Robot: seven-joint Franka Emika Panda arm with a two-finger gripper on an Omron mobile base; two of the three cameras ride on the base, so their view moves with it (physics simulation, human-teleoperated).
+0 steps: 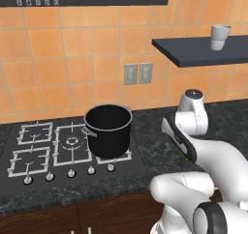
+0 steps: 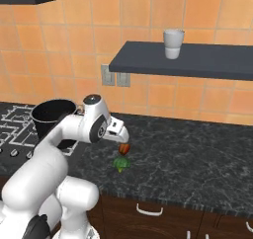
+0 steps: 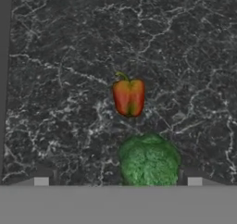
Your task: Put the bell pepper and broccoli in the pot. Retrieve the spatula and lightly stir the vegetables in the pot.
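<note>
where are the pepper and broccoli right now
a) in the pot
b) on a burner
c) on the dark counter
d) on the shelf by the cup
c, the pepper and broccoli lie side by side on the counter, apart from the pot.

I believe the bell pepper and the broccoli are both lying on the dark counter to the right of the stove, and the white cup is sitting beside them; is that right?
Not quite. The white cup stands up on the wall shelf, not beside them, as the right base view shows. The bell pepper and broccoli do lie on the dark counter to the right of the stove.
</note>
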